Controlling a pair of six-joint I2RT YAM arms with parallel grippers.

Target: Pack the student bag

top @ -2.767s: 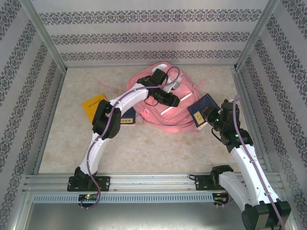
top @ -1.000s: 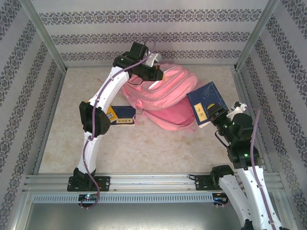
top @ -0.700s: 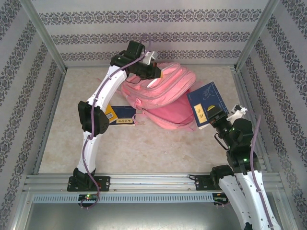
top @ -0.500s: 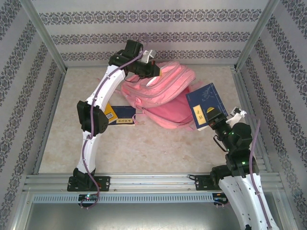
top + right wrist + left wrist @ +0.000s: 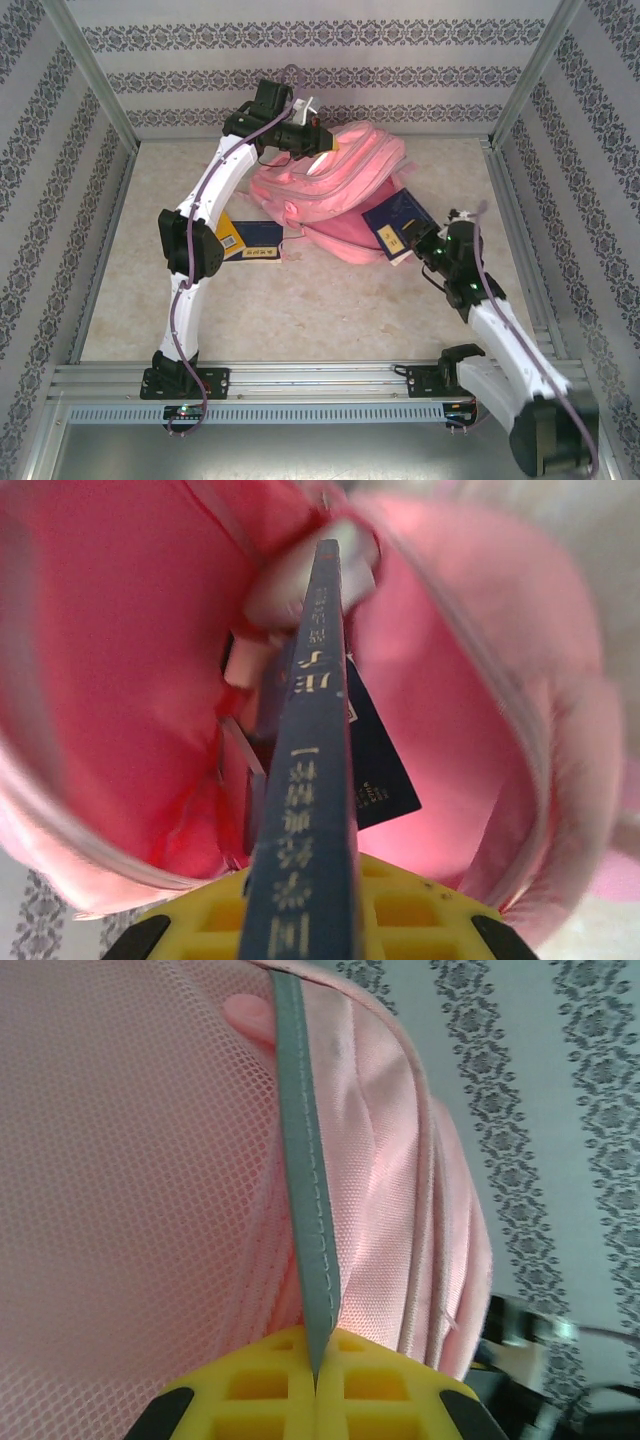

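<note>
Well, the student bag [image 5: 345,180] sits toward the far edge of the counter [image 5: 300,310], a little right of its middle, and both arms are on it for plainly different reasons. The left pincer [image 5: 318,140] is up at the bag's far side, shut tight on a narrow grey strip [image 5: 305,1190] sewn along the pink fabric. In the left wrist view that strip runs straight down between the yellow pads [image 5: 250,1385]. Holding it raised like that, I would say, is meant to pull the top panel up so the mouth gapes toward the right arm.

The right pincer [image 5: 412,240] comes in from the side nearer the counter's right edge, narrowed onto a dark blue book [image 5: 392,218] that it grips by its near end. From its own camera the book stands on edge, spine toward the lens, its far end already past the bag's rim with pink lining on both sides. Turning it edge-on seems to be the point: it slips through a slack opening more easily than flat. Deeper in lies what looks like another dark blue book [image 5: 380,750].

A further book [image 5: 250,240] lies flat on the counter just beside the left arm's elbow, left of the bag, not yet packed.
</note>
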